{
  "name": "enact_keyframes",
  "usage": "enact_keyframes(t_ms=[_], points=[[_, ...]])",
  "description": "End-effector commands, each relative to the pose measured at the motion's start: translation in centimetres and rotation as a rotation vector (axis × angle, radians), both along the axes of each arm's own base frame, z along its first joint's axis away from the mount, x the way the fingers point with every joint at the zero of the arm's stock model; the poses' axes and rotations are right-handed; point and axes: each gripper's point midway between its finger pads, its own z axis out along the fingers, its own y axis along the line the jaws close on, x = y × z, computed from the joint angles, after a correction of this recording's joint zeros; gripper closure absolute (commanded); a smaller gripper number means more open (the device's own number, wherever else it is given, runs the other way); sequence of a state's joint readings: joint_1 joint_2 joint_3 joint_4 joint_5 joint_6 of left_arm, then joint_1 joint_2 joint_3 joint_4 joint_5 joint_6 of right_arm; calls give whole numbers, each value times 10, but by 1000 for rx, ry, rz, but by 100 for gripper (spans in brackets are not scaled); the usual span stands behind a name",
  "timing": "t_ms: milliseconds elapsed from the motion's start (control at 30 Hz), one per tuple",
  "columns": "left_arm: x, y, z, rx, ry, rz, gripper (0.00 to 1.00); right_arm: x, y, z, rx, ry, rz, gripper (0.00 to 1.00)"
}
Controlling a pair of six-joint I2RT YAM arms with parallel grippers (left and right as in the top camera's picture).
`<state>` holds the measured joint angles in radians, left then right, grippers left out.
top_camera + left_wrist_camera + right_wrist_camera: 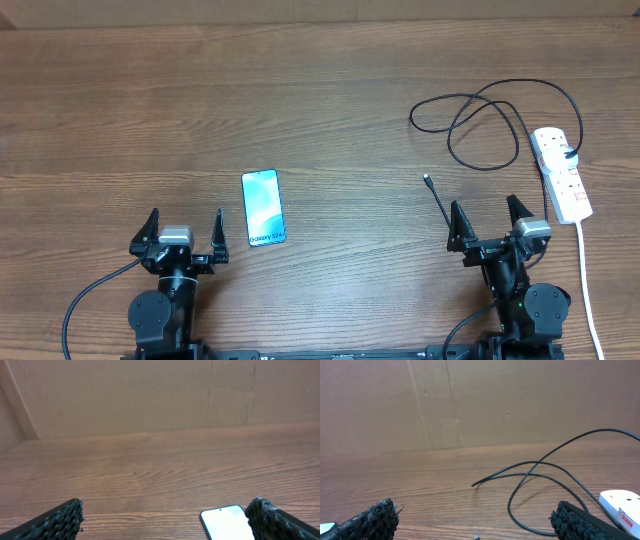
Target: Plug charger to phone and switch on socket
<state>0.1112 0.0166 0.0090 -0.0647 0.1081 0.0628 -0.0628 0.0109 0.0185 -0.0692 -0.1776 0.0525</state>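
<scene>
My left fingers (218,235) and right fingers (457,228) released, empty. On the bench (330,100), charger (437,200) tip lies just ahead of right fingers, lead running fore-aft; phone (263,207) beside left fingers. Right arm nearer

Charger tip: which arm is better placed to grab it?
Probably the right: the open right gripper sits just beside the charger tip; the left gripper, also open, is farther off, beyond the phone.
</scene>
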Motion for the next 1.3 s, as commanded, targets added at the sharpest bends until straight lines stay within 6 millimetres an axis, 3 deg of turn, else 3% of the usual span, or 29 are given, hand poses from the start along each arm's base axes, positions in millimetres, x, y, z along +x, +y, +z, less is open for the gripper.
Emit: enact_keyframes(t_ms=[0,167,600,767,1000,1267], points=[[0,-4,4,-3,-22,-19,0,0,1,-2,2,0,1,0],[-3,-15,19,-76,-45,-79,0,0,1,-2,2,0,1,0],[-19,-9,85,-88,-15,-34,0,0,1,-2,2,0,1,0],[-11,-26,117,-106,29,-133,0,0,1,-2,2,-1,1,0],[14,-27,162,-193,200,-136,0,0,1,-2,2,-1,1,0],[32,-25,181,-344,504,-76,0,0,1,-2,2,-1,1,0]])
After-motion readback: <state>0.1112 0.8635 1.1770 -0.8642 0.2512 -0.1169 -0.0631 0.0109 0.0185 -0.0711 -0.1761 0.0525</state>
